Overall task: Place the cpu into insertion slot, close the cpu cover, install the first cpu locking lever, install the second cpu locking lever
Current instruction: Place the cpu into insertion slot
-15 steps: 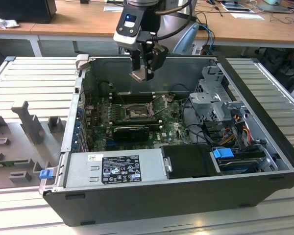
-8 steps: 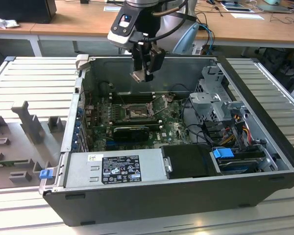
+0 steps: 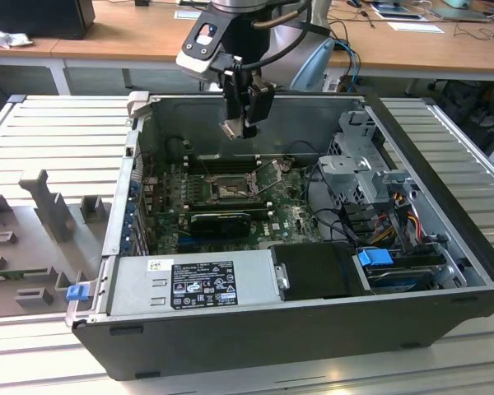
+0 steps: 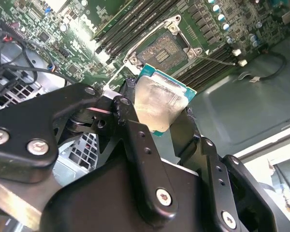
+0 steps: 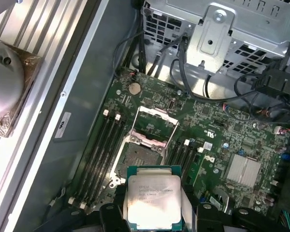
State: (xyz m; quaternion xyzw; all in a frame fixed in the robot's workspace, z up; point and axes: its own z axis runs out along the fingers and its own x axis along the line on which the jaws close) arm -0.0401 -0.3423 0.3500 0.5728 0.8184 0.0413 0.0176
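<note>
Exterior view's left: grey fixture tray (image 3: 34, 216) outside the open computer case (image 3: 255, 337), not in play.

Centre: gripper (image 3: 243, 123) hangs above the case, near its back wall. The fingers (image 4: 127, 107) are closed only to chip width and pinch the cpu (image 3: 233, 127) by two opposite edges. Metal lid faces the wrist cameras, green rim showing (image 4: 157, 101).

Key relation: the insertion slot (image 3: 229, 191) sits on the motherboard well below the chip, a touch toward the exterior view's left. In the first wrist view the cpu (image 5: 153, 198) lies just short of the slot (image 5: 137, 157), edges clearly turned from the slot's by my read. The cpu cover (image 5: 157, 111) stands swung open, pin field bare.

Exterior view's right: drive cage (image 3: 358, 169) and cable bundle, well apart from the gripper.
</note>
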